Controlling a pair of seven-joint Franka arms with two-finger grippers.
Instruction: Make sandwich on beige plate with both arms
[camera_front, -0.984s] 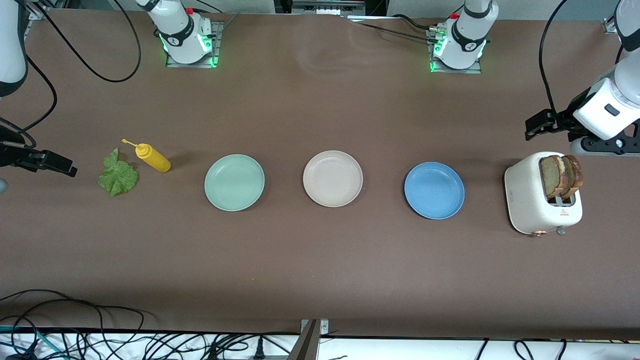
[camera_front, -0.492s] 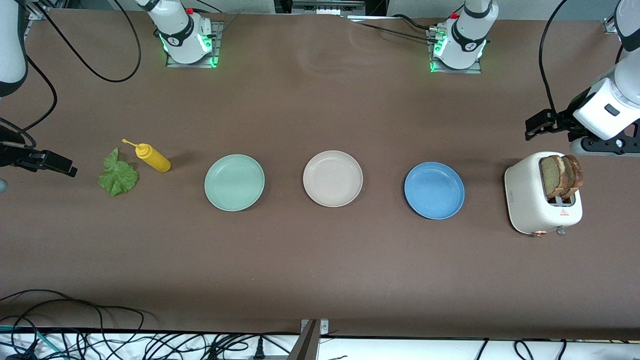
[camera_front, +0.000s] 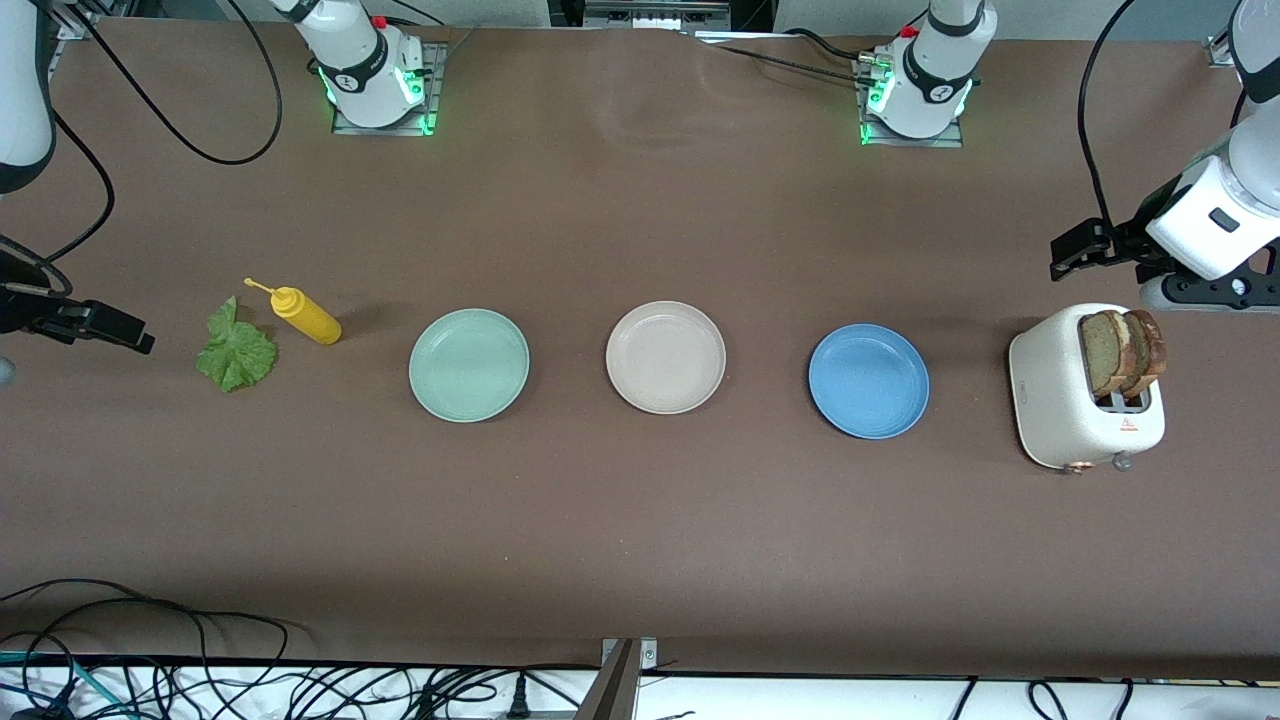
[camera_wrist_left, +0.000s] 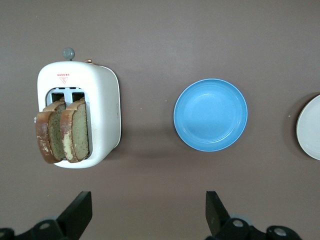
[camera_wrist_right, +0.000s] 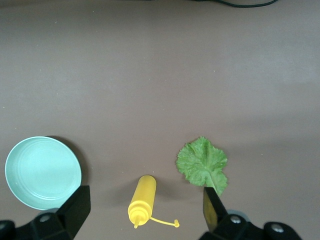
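The left gripper (camera_front: 1075, 250) hangs in the air at the left arm's end of the worktop (camera_front: 640, 550), with its fingers (camera_wrist_left: 77, 212) wide apart and nothing in them. It sits close to the white toaster (camera_front: 1070, 400), and that makes sense, because the two bread slices (camera_front: 1120, 350) stand up out of the toaster's slots, ready to be pulled out.

The right gripper (camera_front: 105, 328) hangs at the right arm's end of the worktop, and its fingers (camera_wrist_right: 75, 207) are wide apart and empty too. The green lettuce leaf (camera_front: 236, 352) lies flat on the worktop near it, and the yellow sauce bottle (camera_front: 305, 314) stands upright just beside the leaf. So each arm has its own food close by.

The beige plate (camera_front: 665, 357) sits in the middle of the row, between the mint green plate (camera_front: 469, 364) and the blue plate (camera_front: 868, 380). It has nothing on it. I think it is in the middle so both arms can reach it. No part of the sandwich is made yet.
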